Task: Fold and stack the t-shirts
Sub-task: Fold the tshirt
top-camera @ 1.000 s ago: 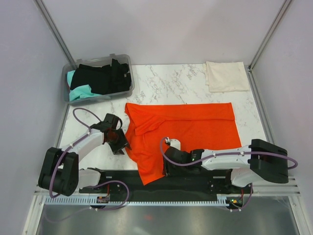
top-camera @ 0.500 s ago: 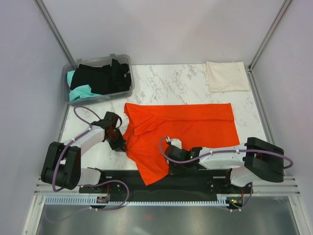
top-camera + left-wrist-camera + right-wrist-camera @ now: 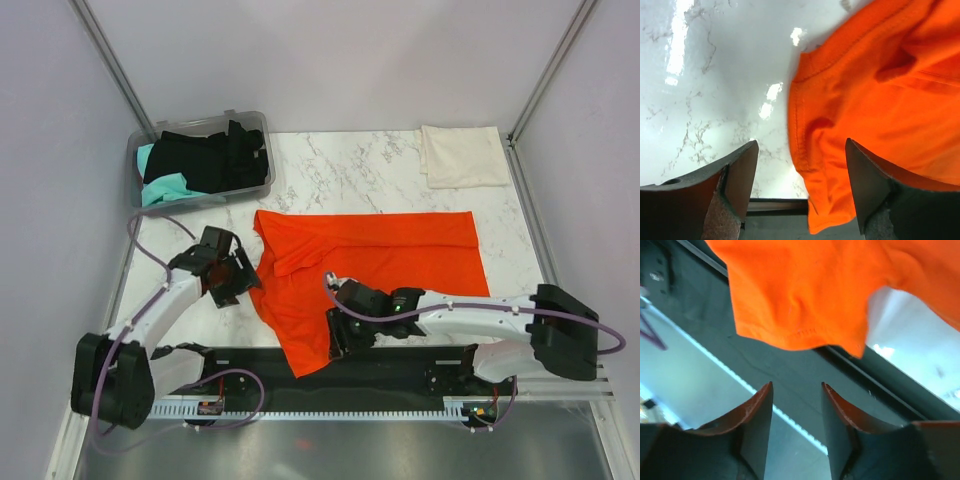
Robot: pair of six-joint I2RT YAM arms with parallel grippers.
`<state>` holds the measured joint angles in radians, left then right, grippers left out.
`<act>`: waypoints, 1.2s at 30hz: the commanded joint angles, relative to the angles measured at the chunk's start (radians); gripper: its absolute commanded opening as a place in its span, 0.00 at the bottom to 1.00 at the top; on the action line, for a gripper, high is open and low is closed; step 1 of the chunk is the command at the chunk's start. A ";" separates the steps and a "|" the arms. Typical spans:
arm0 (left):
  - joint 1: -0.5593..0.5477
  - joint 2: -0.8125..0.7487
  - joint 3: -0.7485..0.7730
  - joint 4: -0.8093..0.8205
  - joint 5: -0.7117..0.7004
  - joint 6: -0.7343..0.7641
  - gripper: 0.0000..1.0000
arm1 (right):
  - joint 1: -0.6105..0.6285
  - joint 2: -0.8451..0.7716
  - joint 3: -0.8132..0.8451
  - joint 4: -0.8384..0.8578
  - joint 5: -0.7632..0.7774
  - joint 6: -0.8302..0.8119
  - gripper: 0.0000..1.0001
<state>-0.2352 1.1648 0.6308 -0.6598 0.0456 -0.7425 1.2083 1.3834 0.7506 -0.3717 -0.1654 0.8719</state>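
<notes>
Two pincers, left gripper [image 3: 802,150], right gripper [image 3: 797,390], being held open, empty, by orange-red t-shirt [image 3: 400,255] at worktop [image 3: 350,170] near edge; hem seemingly being targeted, even pinching advised.

One orange-red t-shirt [image 3: 400,255], one cream-white t-shirt [image 3: 462,155], bundled teal cloth [image 3: 162,190] and black cloth [image 3: 210,158] of unclear count, one bin [image 3: 256,119], two robot arms [image 3: 165,300] [image 3: 480,315].
</notes>
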 commanded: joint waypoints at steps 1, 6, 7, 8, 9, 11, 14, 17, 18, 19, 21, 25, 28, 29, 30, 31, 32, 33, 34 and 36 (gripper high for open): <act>0.004 -0.135 0.047 -0.090 -0.020 -0.050 0.79 | -0.070 -0.154 0.012 -0.113 0.010 0.016 0.53; -0.086 -0.303 -0.034 -0.159 0.094 -0.187 0.73 | -0.295 -0.312 -0.002 -0.280 0.015 -0.052 0.63; -0.116 -0.341 -0.049 -0.162 0.096 -0.214 0.72 | -0.373 -0.326 0.003 -0.297 0.015 -0.072 0.64; -0.150 -0.353 -0.065 -0.165 0.091 -0.278 0.70 | -0.409 -0.336 0.006 -0.317 0.017 -0.098 0.66; -0.230 -0.364 -0.084 -0.166 0.073 -0.314 0.70 | -0.446 -0.346 0.012 -0.350 0.012 -0.143 0.69; -0.321 -0.346 -0.095 -0.135 0.054 -0.385 0.69 | -0.539 -0.340 0.029 -0.390 -0.003 -0.192 0.69; -0.453 -0.248 -0.065 -0.130 0.004 -0.437 0.70 | -0.653 -0.325 0.044 -0.438 -0.029 -0.283 0.70; -0.507 -0.220 -0.075 -0.109 -0.010 -0.504 0.68 | -0.759 -0.325 0.053 -0.472 -0.051 -0.353 0.71; -0.522 -0.217 -0.080 -0.101 -0.006 -0.512 0.67 | -0.780 -0.330 0.053 -0.476 -0.054 -0.366 0.71; -0.530 -0.211 -0.082 -0.100 -0.007 -0.518 0.65 | -0.820 -0.334 0.052 -0.481 -0.057 -0.387 0.72; -0.550 -0.185 -0.083 -0.098 -0.016 -0.525 0.64 | -0.852 -0.346 0.050 -0.498 -0.060 -0.405 0.72; -0.558 -0.142 -0.098 -0.040 -0.007 -0.523 0.59 | -0.911 -0.386 0.015 -0.509 -0.083 -0.425 0.72; -0.561 -0.102 -0.094 0.006 0.011 -0.509 0.54 | -0.926 -0.411 -0.013 -0.518 -0.080 -0.427 0.71; -0.562 -0.093 -0.091 0.008 0.011 -0.508 0.54 | -0.931 -0.417 -0.016 -0.523 -0.074 -0.425 0.71; -0.562 -0.087 -0.091 0.008 0.011 -0.505 0.54 | -0.938 -0.422 -0.023 -0.526 -0.071 -0.424 0.72; -0.561 -0.082 -0.094 0.008 0.008 -0.505 0.53 | -0.943 -0.431 -0.026 -0.527 -0.065 -0.421 0.71; -0.561 -0.082 -0.103 0.008 0.004 -0.506 0.53 | -0.949 -0.434 -0.027 -0.532 -0.062 -0.415 0.72; -0.562 -0.085 -0.108 0.009 -0.003 -0.508 0.52 | -0.954 -0.438 -0.027 -0.535 -0.060 -0.403 0.71; -0.562 -0.089 -0.111 0.011 -0.007 -0.508 0.47 | -0.966 -0.440 -0.027 -0.535 -0.054 -0.396 0.71; -0.562 -0.093 -0.112 0.014 -0.018 -0.502 0.40 | -0.980 -0.434 -0.028 -0.542 -0.017 -0.373 0.70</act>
<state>-0.7925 1.0813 0.5259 -0.6739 0.0582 -1.2137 0.2481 0.9600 0.7258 -0.8993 -0.2268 0.4770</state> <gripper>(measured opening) 0.431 0.704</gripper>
